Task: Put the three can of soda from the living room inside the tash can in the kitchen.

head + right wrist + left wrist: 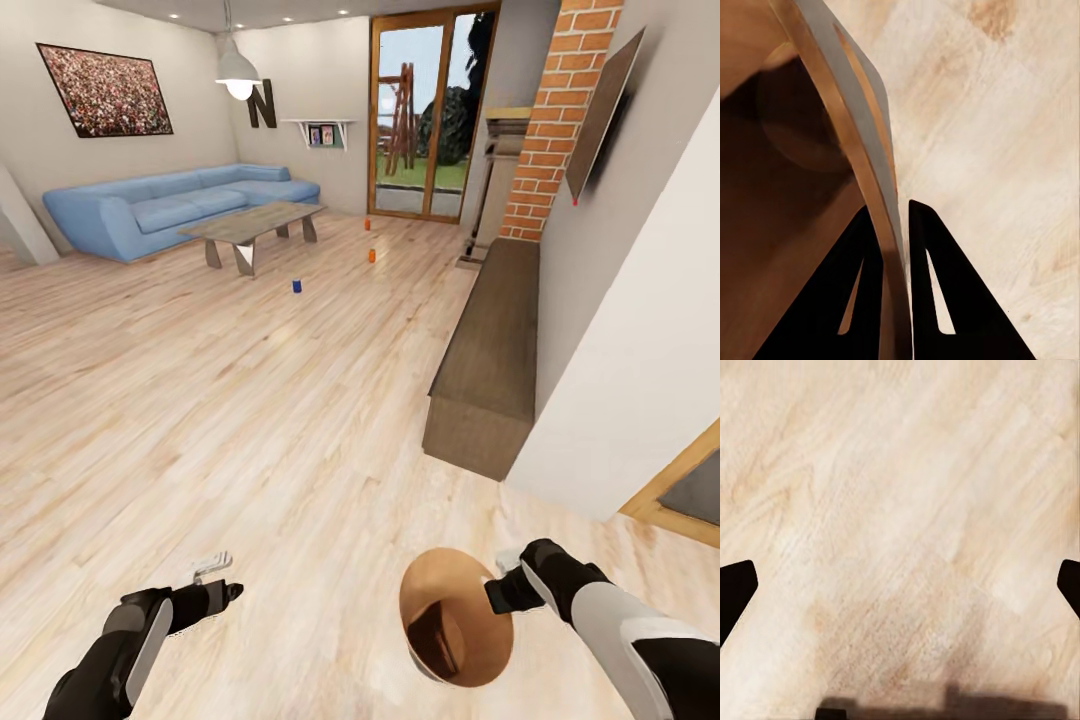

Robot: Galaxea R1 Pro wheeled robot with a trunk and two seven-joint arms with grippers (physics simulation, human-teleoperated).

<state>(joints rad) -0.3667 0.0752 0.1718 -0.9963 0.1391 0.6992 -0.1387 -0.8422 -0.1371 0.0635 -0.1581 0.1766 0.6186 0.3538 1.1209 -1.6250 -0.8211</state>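
The right gripper (894,247) is clamped on the thin rim of the round bin (455,625), glossy copper-brown inside, carried low over pale wood planks (250,420). The right wrist view shows one black finger on each side of the grey wall. The left gripper (212,567) is spread wide, holding nothing. Far ahead, two orange cans (372,256) and a blue can (297,286) stand on the floor near the grey-topped table (255,222) and blue sofa (170,205)

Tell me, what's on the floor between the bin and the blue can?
Nothing. In the head view, bare wood floor runs from the bin to the blue can.
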